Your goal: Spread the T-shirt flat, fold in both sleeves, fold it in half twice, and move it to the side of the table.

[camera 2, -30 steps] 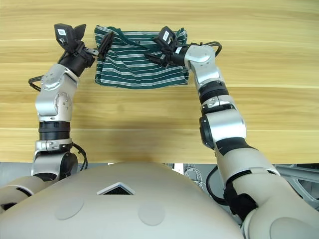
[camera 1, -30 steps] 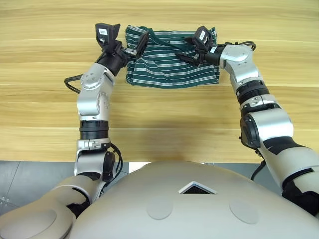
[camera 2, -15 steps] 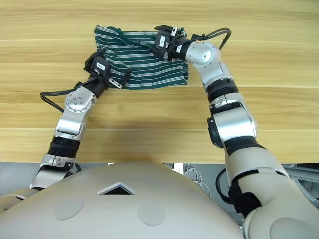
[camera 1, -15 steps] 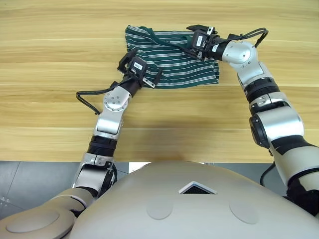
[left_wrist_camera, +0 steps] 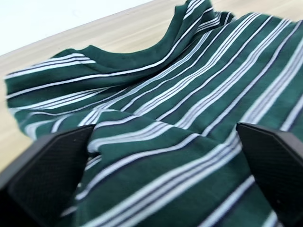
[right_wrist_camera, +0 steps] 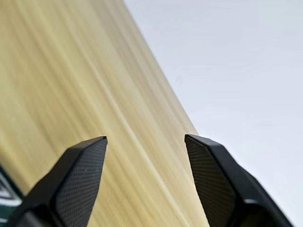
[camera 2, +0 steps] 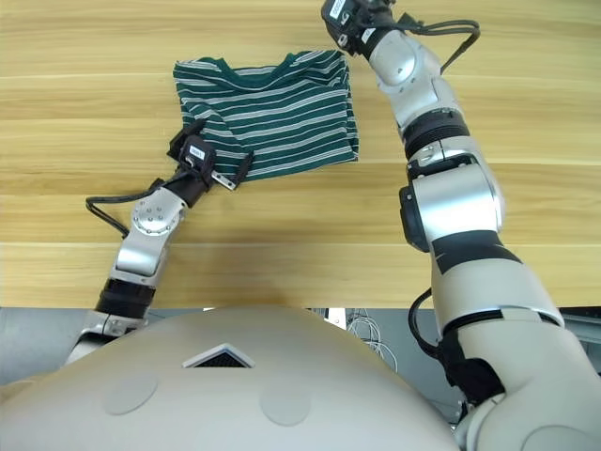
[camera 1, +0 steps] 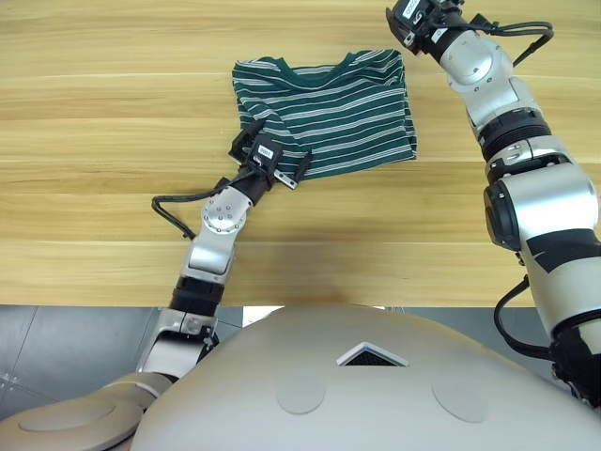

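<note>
Judging from its drape, the T-shirt (camera 1: 329, 108) would probably handle as a light, limp thing with no stiffness of its own. Lifted by one point it would likely sag and let its folded layers slide apart, and the knit would tend to drag on the wood rather than slip. The safest hold seemed to be a pinch through all layers at the corners of one edge, both corners at once, so the packet kept its shape.

It was dark green with thin white stripes in pairs, and lay as a rough rectangle, sleeves tucked out of sight, toward the far middle of the wooden surface (camera 1: 113, 216). Its neckband (camera 1: 319, 64) curved along the far edge. The stripes ran slightly askew, and a soft ridge of cloth stood up at the near-left corner.

The left end effector (left_wrist_camera: 164, 127) sat at that near-left corner with its two fingers spread wide. The raised cloth lay between them, but they were not closed on it. The right end effector (right_wrist_camera: 145, 139) hung over bare wood just past the shirt's far-right corner, apart from the cloth, its fingers likewise spread and holding nothing.
</note>
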Robot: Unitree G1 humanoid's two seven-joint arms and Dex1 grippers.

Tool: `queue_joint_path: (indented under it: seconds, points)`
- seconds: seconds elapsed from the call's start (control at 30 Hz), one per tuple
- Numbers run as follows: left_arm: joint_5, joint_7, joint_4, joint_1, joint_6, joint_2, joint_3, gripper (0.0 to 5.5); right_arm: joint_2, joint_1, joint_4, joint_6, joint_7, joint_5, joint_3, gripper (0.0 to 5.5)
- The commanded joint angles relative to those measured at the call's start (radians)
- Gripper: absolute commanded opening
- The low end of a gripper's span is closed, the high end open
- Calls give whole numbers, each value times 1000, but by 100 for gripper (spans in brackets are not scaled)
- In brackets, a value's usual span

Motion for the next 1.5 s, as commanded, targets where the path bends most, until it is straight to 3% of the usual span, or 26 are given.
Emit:
queue_joint_path:
  seconds: [0.03, 0.17, 0.33, 0.47, 0.73, 0.83, 0.9, 0.97, 1.07, 1.2, 1.33, 1.5]
  points:
    - [3, 59, -72, 58, 18, -58, -21, 538, 36, 154, -258, -53, 144, 103, 3, 305]
    - [-2, 137, -280, 51, -22, -35, 121, 538, 103, 418, -648, 50, 283, 222, 67, 305]
    - [-160, 190, -490, 16, -105, -41, 352, 538, 151, 605, -887, 250, 404, 321, 138, 305]
    - [-166, 213, -479, 21, -138, -28, 445, 538, 207, 631, -824, 353, 418, 359, 145, 305]
    - [-176, 206, -447, 16, -155, -36, 448, 538, 321, 483, -479, 529, 355, 342, 104, 305]
    - [-175, 199, -422, 6, -153, -31, 441, 538, 350, 482, -418, 599, 487, 347, 163, 305]
    - [-169, 193, -402, -8, -159, -26, 434, 538, 284, 535, -484, 569, 679, 313, 286, 305]
    - [-165, 189, -387, -28, -160, -17, 433, 538, 140, 584, -584, 418, 862, 253, 415, 305]
    - [-163, 183, -374, -62, -151, -6, 423, 538, -83, 608, -697, 156, 1038, 226, 478, 305]
    - [-155, 169, -360, -75, -147, -5, 394, 538, -243, 508, -688, -18, 986, 248, 335, 305]
    - [-154, 146, -355, -73, -146, 10, 375, 538, -263, 423, -684, -59, 919, 336, 198, 305]
    - [-109, 85, -344, -51, -167, 51, 312, 538, -271, 451, -718, -63, 938, 400, 139, 305]
